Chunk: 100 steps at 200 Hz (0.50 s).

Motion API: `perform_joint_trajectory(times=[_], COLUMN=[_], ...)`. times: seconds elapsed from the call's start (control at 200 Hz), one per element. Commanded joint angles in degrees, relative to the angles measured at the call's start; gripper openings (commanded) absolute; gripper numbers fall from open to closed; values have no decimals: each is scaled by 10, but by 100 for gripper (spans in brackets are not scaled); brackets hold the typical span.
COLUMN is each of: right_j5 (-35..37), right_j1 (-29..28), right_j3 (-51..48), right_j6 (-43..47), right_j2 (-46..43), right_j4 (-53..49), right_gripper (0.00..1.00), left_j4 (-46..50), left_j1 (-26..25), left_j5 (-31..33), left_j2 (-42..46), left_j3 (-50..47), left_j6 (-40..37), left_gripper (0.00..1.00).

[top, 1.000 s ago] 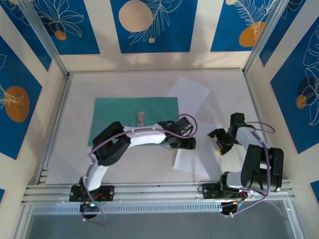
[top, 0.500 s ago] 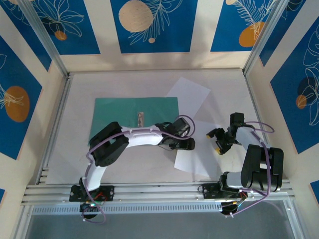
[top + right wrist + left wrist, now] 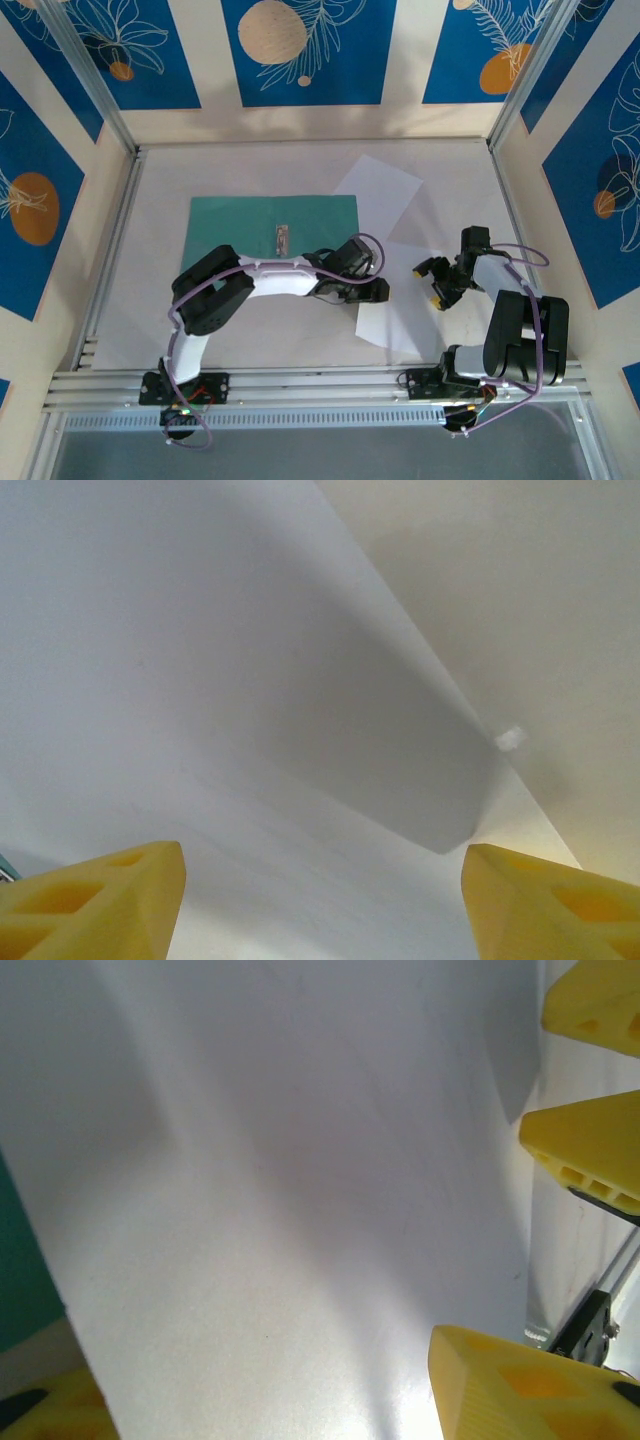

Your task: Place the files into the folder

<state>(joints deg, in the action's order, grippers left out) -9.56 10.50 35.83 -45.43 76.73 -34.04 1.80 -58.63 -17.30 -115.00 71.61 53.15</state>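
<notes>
Three views.

Top external: the folder (image 3: 240, 240) lay flat and open on the table (image 3: 460, 170), left of centre. A far sheet (image 3: 385, 190), tilted, lay at the folder's far right corner. A near sheet (image 3: 400, 320) lay to the folder's near right. The left gripper (image 3: 372, 292) stood at the near sheet's left edge, and the right gripper (image 3: 428, 285) stood over its right part.

Left wrist: the left gripper (image 3: 250, 1390) had its jaws apart, one on either side of the near sheet (image 3: 300, 1210). Whether they touched the sheet could not be told. The folder (image 3: 20, 1270) showed at the left, and the right gripper (image 3: 535, 1070) at the upper right.

Right wrist: the right gripper (image 3: 320, 910) was released, its jaws wide and holding nothing. It was above white paper where one sheet's corner (image 3: 440, 825) overlapped another. Bare table (image 3: 530, 590) showed beyond.
</notes>
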Motion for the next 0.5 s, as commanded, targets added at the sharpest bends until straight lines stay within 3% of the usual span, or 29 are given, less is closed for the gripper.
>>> perform_joint_trajectory(times=[0.0, 0.18, 0.315, 0.495], right_j5=[-33, -55, -74, -105], right_j1=[-2, -1, 0, 4], right_j3=[-7, -10, -16, -48], right_j6=[17, 26, 32, 30], right_j2=[-9, -22, -28, -60], right_j4=[-2, 6, 15, 54], right_gripper=[74, 75, 75, 74], left_j4=[-24, -14, 53, 16], left_j1=[11, 17, 21, 30], left_j5=[-15, -8, 35, 12], left_j2=[29, 29, 32, 26], left_j3=[-13, -15, 5, -8], left_j6=[7, 9, -8, 6], left_gripper=[53, 49, 42, 34])
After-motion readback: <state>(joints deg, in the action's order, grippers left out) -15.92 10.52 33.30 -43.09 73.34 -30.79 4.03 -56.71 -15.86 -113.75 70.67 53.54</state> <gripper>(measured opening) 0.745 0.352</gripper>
